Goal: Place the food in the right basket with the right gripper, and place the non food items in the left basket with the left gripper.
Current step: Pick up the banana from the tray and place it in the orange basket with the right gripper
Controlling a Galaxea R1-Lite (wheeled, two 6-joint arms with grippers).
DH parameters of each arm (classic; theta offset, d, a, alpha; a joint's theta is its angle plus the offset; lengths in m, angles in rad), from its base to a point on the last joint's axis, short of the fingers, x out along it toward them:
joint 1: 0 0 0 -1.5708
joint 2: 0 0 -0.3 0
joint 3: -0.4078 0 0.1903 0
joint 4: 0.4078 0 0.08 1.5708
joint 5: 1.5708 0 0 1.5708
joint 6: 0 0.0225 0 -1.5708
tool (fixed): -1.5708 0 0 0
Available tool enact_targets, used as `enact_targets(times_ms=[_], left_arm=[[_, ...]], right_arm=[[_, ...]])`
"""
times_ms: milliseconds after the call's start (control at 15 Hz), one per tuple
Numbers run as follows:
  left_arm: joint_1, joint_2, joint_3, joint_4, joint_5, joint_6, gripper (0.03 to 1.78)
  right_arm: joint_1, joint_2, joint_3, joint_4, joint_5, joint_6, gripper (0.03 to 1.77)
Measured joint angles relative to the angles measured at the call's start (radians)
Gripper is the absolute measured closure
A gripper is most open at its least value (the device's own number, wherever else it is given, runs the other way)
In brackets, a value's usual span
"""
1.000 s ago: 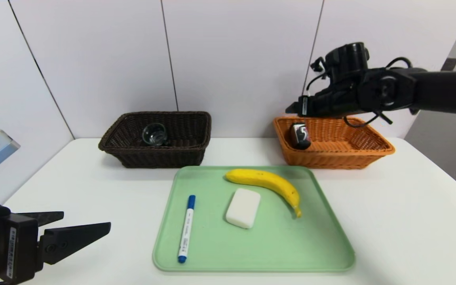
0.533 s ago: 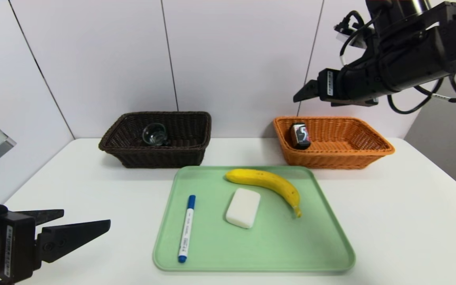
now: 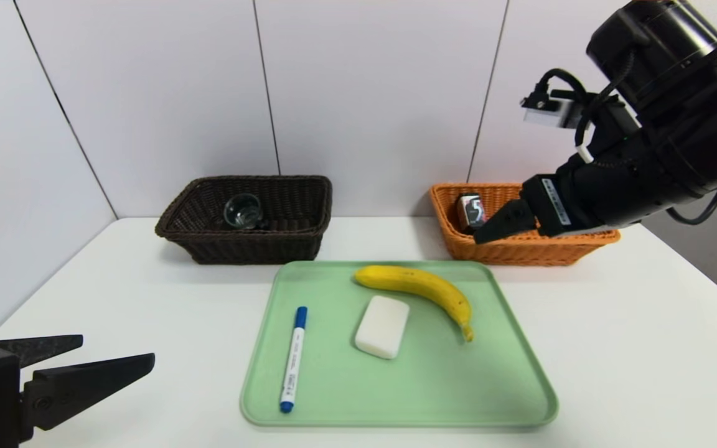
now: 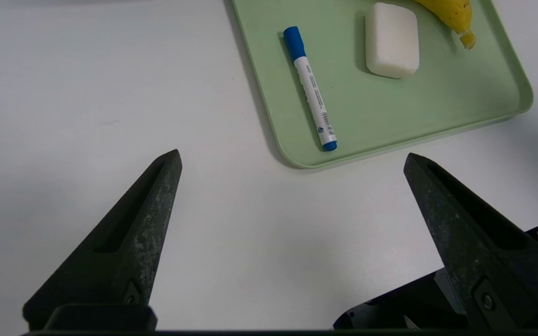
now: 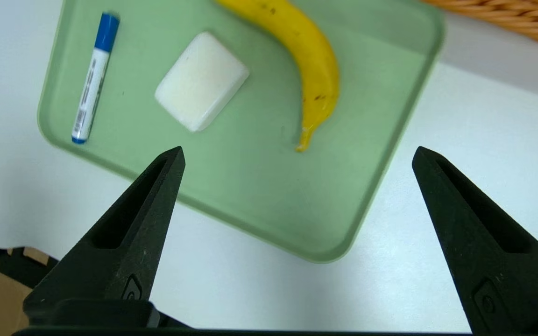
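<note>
Baskets woven wicker [image 3: 523, 249] | banana [image 3: 417, 285] curved, smooth | right claw [image 5: 297, 156] apart | left claw [image 4: 292, 156] apart

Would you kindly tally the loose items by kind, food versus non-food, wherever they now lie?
Food: 2, namely banana and gum pack
Non-food: 3, namely marker, white soap bar and glass cup
Total: 5

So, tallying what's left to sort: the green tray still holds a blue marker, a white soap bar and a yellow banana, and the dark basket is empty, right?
Not quite: the dark brown wicker basket holds a clear glass cup, as the head view shows. The green tray does hold the blue marker, white soap bar and yellow banana.
</note>
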Motion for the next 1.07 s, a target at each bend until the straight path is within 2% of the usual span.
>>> enact_targets(times_ms=[200, 467, 800, 1067], left_arm=[[-0.001, -0.018, 0.011, -0.001, -0.001, -0.001, 0.12], [-0.001, -0.036, 0.017, 0.000, -0.004, 0.000, 0.12], [-0.001, -0.062, 0.022, 0.028, -0.005, 0.000, 0.12], [-0.001, -0.083, 0.044, 0.029, -0.008, -0.002, 0.12]], right_arm=[[0.054, 0.047, 0.014, 0.010, -0.038, -0.003, 0.11], [0.071, 0.166, -0.001, 0.003, -0.113, -0.025, 0.11], [0.054, 0.304, -0.033, -0.014, -0.115, -0.021, 0.11], [0.049, 0.367, -0.038, -0.089, -0.116, -0.024, 0.11]])
